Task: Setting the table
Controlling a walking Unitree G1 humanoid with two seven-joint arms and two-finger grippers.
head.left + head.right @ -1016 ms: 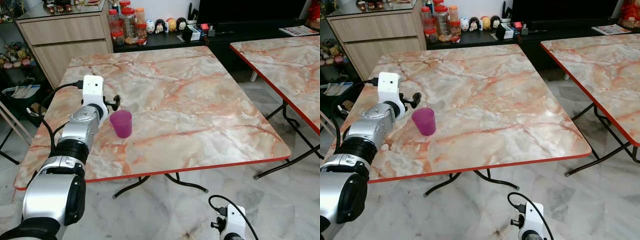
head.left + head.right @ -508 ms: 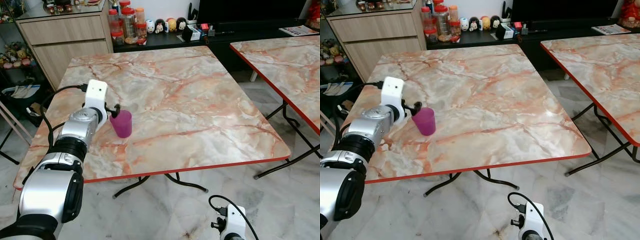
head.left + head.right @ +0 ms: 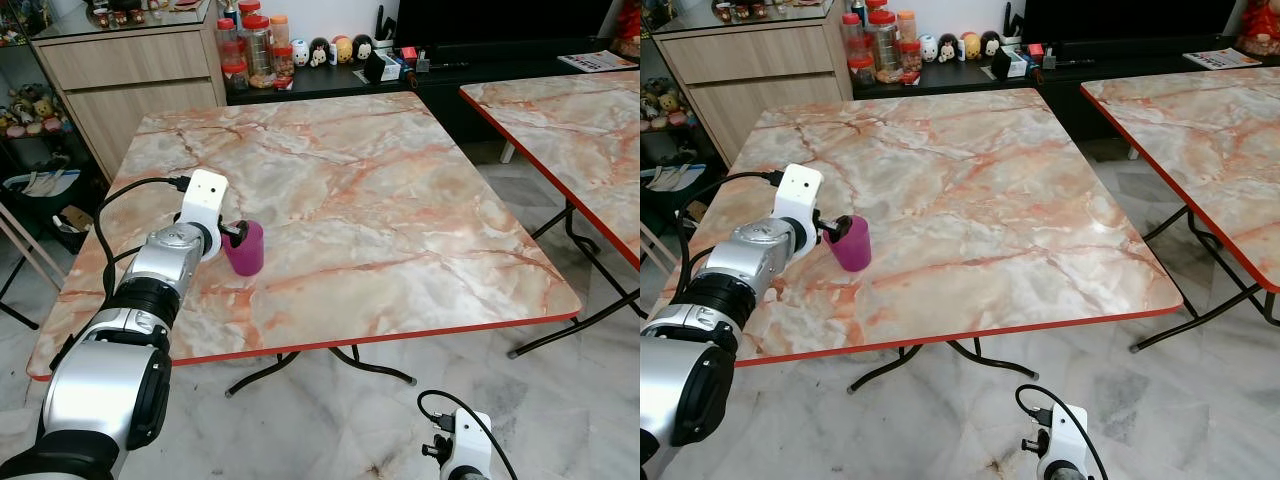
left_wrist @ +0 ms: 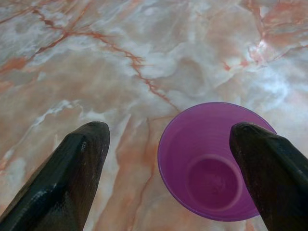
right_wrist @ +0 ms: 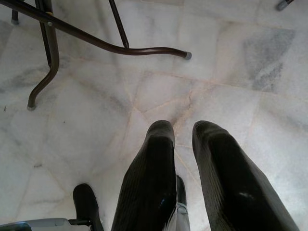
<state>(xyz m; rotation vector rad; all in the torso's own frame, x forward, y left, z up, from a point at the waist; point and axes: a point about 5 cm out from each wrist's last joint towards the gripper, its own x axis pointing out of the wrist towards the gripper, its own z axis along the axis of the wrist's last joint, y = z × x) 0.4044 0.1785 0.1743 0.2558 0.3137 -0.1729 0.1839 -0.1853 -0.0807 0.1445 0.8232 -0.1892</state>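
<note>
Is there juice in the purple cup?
No, the left wrist view looks straight into the purple cup and shows its bare bottom.

Cup (image 4: 211, 163): translucent purple plastic, smooth. Table (image 3: 400, 200): glossy marble-look top, red edge. Left gripper (image 4: 166, 144) fingers (image 4: 72, 178): matt black. Floor (image 5: 216, 82): polished marble tile.

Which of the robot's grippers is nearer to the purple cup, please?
The left. The left gripper is at the purple cup on the table, fingers spread beside its rim. The right gripper hangs low over the floor.
</note>
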